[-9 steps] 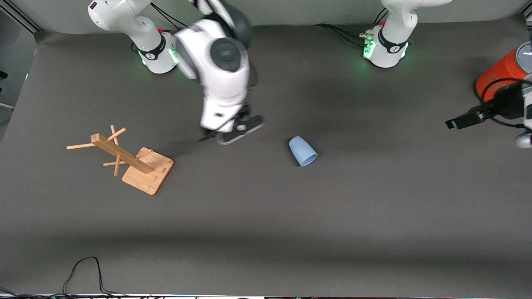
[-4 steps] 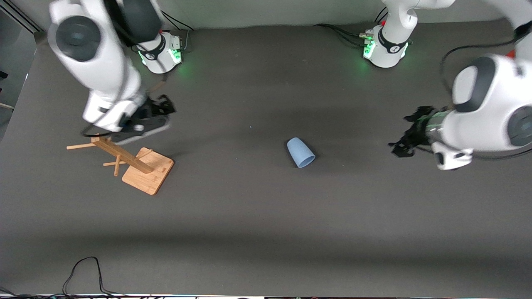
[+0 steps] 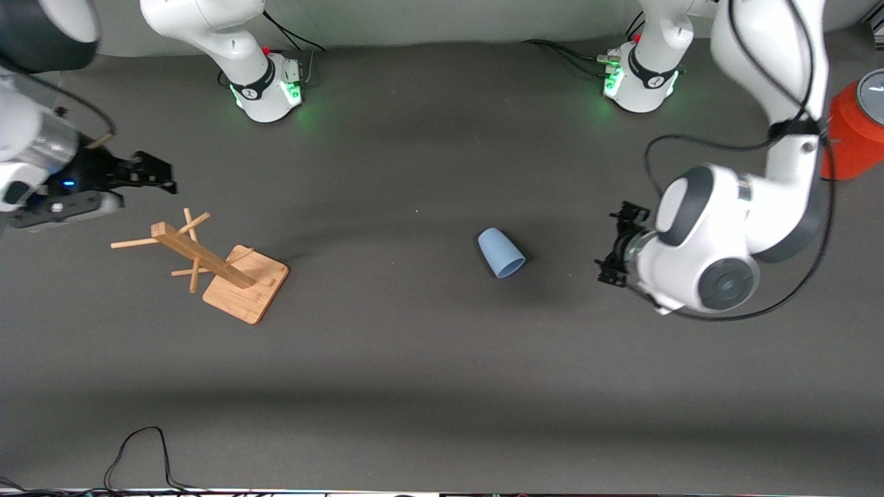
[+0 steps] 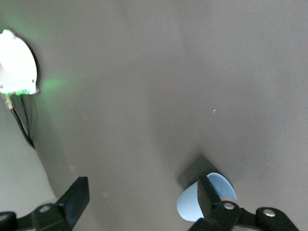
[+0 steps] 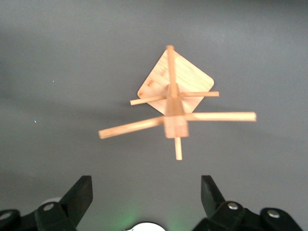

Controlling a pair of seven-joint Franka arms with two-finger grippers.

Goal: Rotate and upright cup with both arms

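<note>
1. Now the cup (image 3: pixel 501 252) lies on its side on the dark counter (image 3: pixel 428 359), about in the middle between the two ends, with its open mouth turned toward the front camera and toward the left arm's end.
2. In the left wrist view the cup (image 4: pixel 202 202) shows partly, with the pale inside of its mouth visible; one dark finger (image 4: pixel 210 199) of the left gripper stands in front of it.
3. The left gripper (image 3: pixel 617 250) hangs well above the counter, still some way from the cup, toward the left arm's end, and does not touch it. Its fingers are spread wide and hold nothing; the left wrist view shows both fingers far apart.
4. The right gripper (image 3: pixel 148 176) is up over the right arm's end of the counter, near the wooden rack (image 3: pixel 207 266), well apart from the cup. Its fingers are also spread wide and empty.
5. The wooden rack stands on its square base, with a post and thin pegs; the right wrist view looks down on the rack (image 5: pixel 175 108) between the two fingers.
6. An orange canister (image 3: pixel 853 134) with a grey lid stands at the edge of the left arm's end, partly hidden by the left arm (image 3: pixel 753 207).
7. A black cable (image 3: pixel 141 455) lies at the counter's edge nearest to the front camera.
</note>
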